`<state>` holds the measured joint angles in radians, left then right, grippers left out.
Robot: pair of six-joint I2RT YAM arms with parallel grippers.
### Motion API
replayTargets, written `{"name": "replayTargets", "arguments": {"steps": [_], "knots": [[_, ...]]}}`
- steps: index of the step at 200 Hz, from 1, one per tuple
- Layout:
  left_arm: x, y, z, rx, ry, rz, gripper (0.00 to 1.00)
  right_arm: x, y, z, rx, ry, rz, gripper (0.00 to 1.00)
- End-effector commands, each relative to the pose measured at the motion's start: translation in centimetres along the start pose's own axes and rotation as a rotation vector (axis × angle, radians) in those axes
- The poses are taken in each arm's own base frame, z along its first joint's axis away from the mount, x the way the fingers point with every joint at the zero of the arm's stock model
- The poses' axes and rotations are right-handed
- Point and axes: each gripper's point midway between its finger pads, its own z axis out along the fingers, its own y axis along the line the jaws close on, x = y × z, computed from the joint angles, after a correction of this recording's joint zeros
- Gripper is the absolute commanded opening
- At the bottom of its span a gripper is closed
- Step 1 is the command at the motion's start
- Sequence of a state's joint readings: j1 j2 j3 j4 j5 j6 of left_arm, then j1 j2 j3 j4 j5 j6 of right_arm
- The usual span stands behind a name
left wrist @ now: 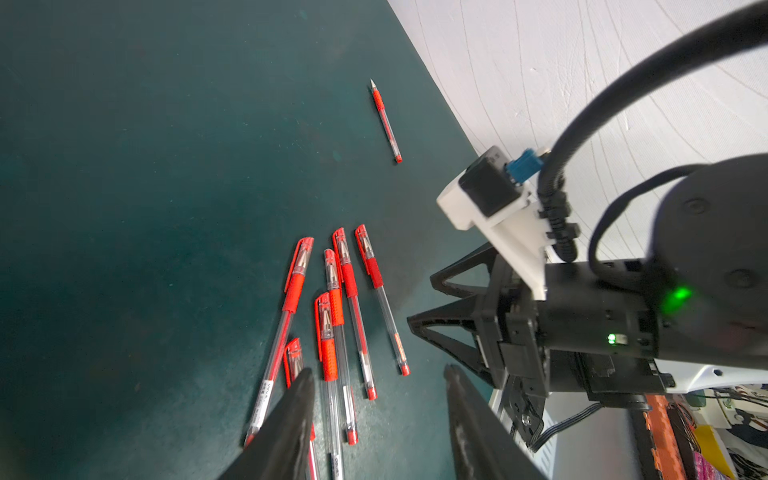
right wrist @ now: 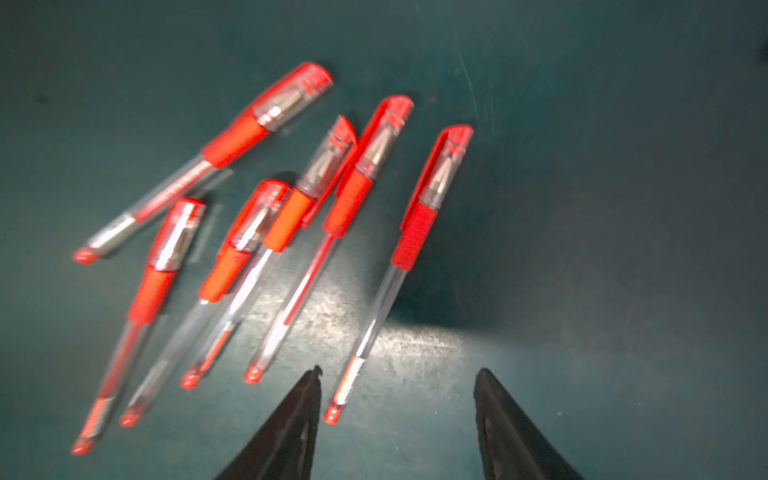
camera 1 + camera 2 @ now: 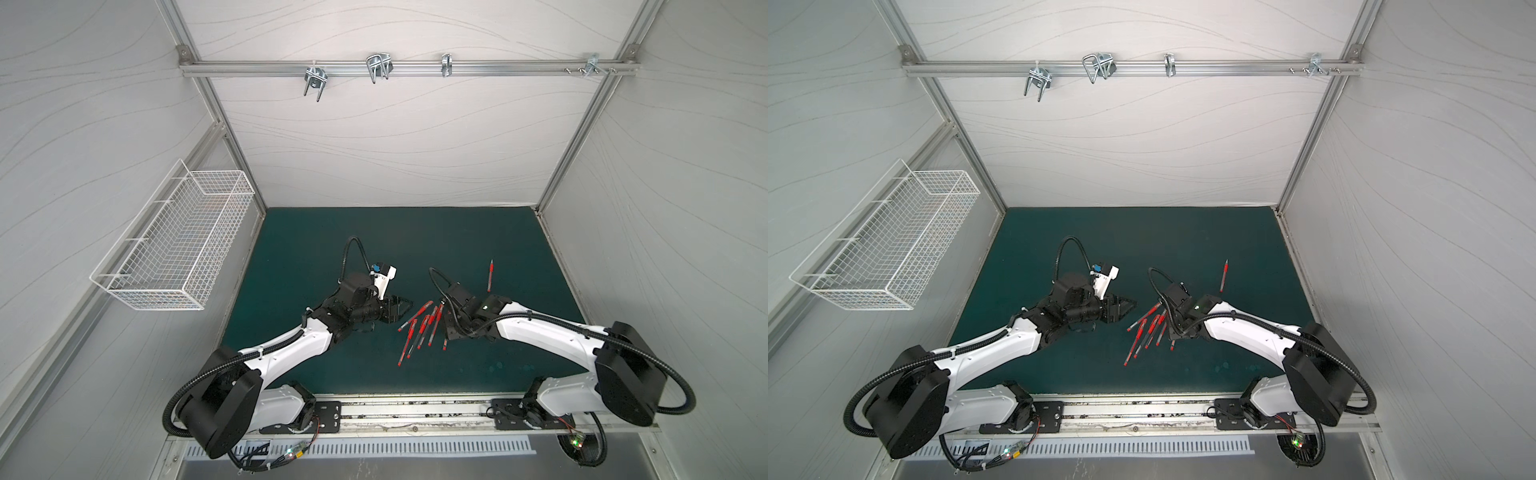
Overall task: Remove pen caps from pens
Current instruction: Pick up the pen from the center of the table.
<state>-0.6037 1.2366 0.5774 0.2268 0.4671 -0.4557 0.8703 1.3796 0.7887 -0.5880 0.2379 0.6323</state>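
While wall-hung, basket [image 3: 174, 257] apart from pens [image 3: 415, 316]

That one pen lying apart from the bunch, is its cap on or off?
Off: the lone pen shows a bare pointed grey tip, no cap over it.

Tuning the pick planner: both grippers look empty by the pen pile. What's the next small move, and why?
Probably: lower the right gripper and close on the barrel of the nearest capped pen. Its jaws stand open and empty near that pen's plug end. The left gripper, also open and empty, is free to pull the cap.
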Motion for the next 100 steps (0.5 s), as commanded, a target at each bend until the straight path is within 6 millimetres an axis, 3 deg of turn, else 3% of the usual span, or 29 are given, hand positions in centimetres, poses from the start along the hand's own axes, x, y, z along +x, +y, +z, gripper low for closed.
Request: {"name": "replayTargets", "arguments": {"steps": [1, 100], "knots": [[-1.8, -1.4, -0.2, 0.034, -0.034, 0.046, 0.52, 0.1, 0.1, 0.6, 0.011, -0.002, 0.027, 0.58], [-1.8, -1.4, -0.1, 0.034, -0.032, 0.046, 0.53, 0.2, 0.9, 2.5, 0.001, 0.028, 0.021, 0.42]]}}
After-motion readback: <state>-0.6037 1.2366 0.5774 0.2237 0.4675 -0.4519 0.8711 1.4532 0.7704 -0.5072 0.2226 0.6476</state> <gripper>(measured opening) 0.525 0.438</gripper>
